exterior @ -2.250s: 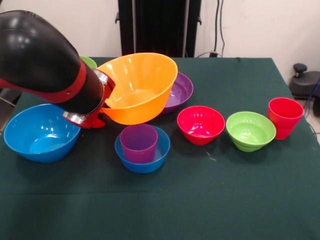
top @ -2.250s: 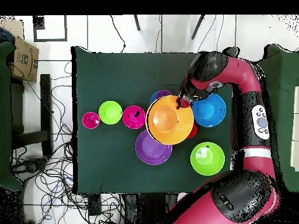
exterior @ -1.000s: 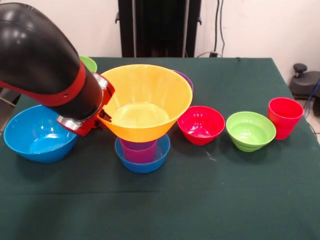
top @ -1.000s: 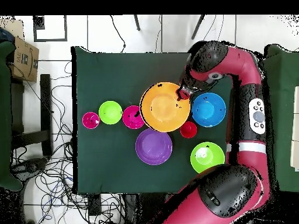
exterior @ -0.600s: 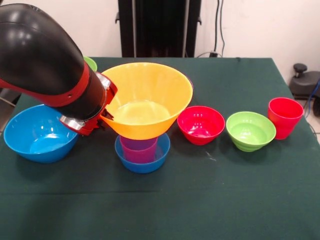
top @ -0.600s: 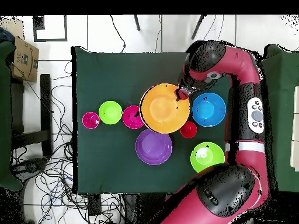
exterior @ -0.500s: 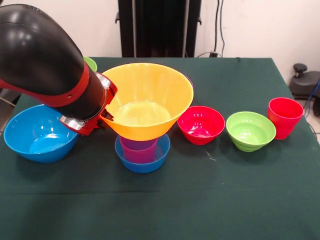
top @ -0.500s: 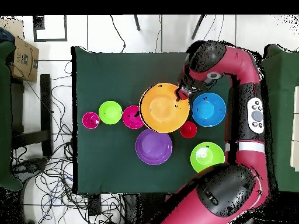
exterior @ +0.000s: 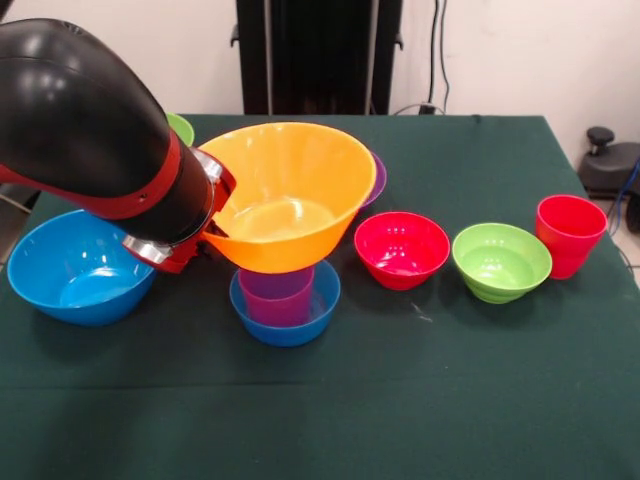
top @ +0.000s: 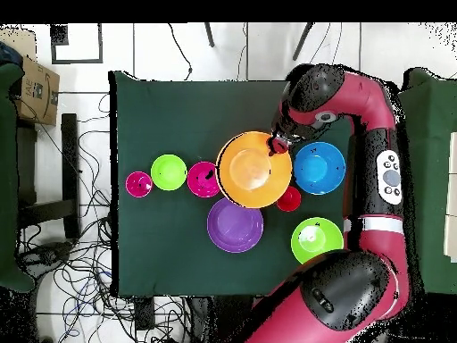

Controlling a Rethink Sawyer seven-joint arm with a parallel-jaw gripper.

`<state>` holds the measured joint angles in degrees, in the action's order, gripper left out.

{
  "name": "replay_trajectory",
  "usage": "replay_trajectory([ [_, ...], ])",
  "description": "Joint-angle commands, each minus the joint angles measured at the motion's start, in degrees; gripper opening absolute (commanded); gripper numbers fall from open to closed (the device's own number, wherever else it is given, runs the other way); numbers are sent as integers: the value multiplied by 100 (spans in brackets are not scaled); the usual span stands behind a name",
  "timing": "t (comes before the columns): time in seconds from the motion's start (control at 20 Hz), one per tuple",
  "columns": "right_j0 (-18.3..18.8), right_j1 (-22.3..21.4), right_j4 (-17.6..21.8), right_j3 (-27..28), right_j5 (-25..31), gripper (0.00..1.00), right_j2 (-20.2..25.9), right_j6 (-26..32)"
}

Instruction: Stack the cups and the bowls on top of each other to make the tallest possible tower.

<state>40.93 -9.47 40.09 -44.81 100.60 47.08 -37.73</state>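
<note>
Dark green cloth covers the table (exterior: 420, 400), and over its left part in the front view reaches the red and black arm (exterior: 90, 130), the bulkiest thing in sight. The gripper (exterior: 208, 232) is at the near rim of the large yellow bowl (exterior: 285, 195) and holds it by that rim, fingers clamped on the edge; the bowl is tilted a little and sits on top of the purple cup (exterior: 277, 295), which stands inside the small blue bowl (exterior: 290, 325), so the three make a low tower near the table's middle. In the overhead view the yellow bowl (top: 254, 170) hides the cup and small bowl beneath it. The large blue bowl (exterior: 75, 270) rests on the cloth just beside the arm, on the left of the front view. Behind the yellow bowl, a large purple bowl (top: 235, 224) lies open on the cloth, and a large lime green bowl (top: 317, 239) lies near the robot's base. To the right in the front view stand, in a row and apart from each other, a small red-pink bowl (exterior: 402, 250), a small lime green bowl (exterior: 501, 262) and a red cup (exterior: 569, 235). A second red cup (top: 288, 198) sits between the yellow and large green bowls in the overhead view.
</note>
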Motion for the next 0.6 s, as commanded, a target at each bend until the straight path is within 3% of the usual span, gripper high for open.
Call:
replay_trajectory([
  [0.05,-150,183,224,172,114,0,-236,1209],
  [0.6,-268,225,304,420,278,0,-220,1245],
])
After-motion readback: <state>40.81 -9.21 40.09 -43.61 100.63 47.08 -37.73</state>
